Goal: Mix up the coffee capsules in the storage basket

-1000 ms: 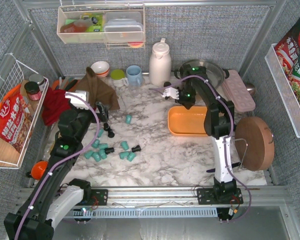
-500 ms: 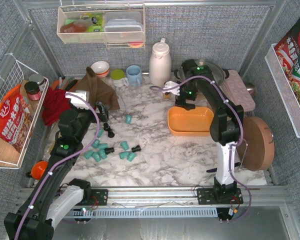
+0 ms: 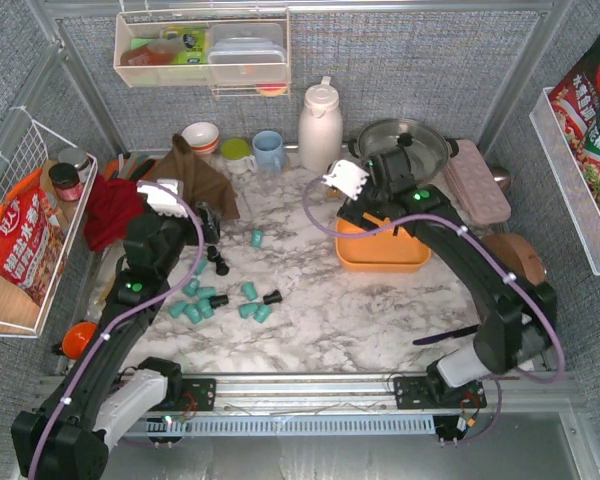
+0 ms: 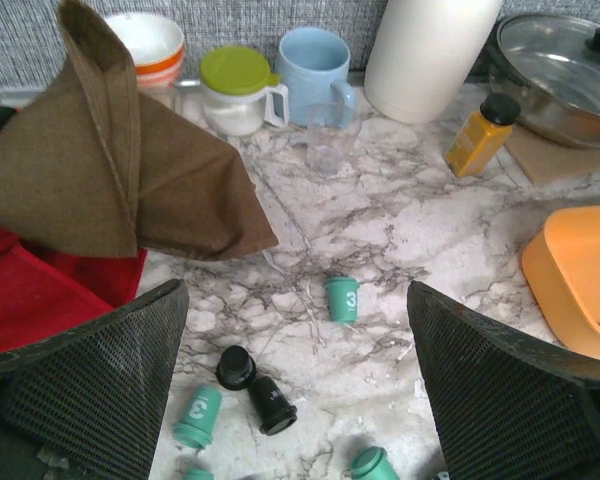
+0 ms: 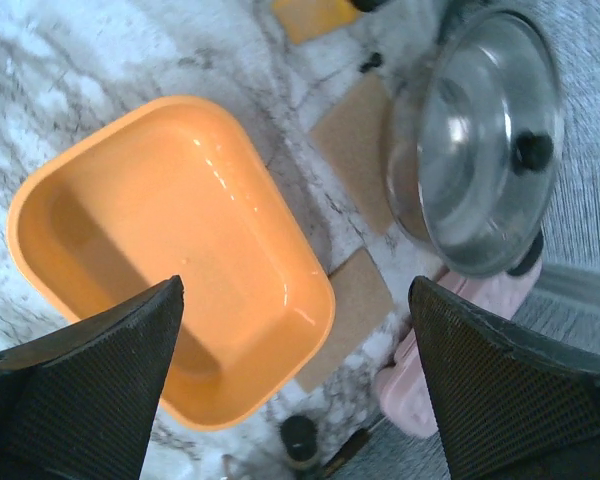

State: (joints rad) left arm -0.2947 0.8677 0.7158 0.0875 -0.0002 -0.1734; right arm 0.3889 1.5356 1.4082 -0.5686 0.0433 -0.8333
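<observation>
Teal and black coffee capsules (image 3: pixel 220 300) lie scattered on the marble left of centre. One teal capsule (image 4: pixel 342 298) marked 3 lies apart, with two black ones (image 4: pixel 255 388) nearer. My left gripper (image 3: pixel 208 224) hangs open high above them, nothing between its fingers (image 4: pixel 100 380). The orange storage basket (image 3: pixel 380 250) sits right of centre, and its floor (image 5: pixel 180 220) is bare in the right wrist view. Above the basket's far left corner my right gripper (image 3: pixel 372 212) is open and holds nothing.
A brown cloth (image 3: pixel 195 180) and red cloth (image 3: pixel 110 210) lie at far left. A blue mug (image 3: pixel 268 150), white jug (image 3: pixel 320 125), amber bottle (image 4: pixel 477 135), lidded steel pan (image 3: pixel 405 145) and pink egg tray (image 3: pixel 477 180) line the back. Wire racks hang on both side walls.
The right arm's elbow has swung out low to the right, and its gripper has opened and shifted over the basket's corner. The left gripper edged slightly forward.
</observation>
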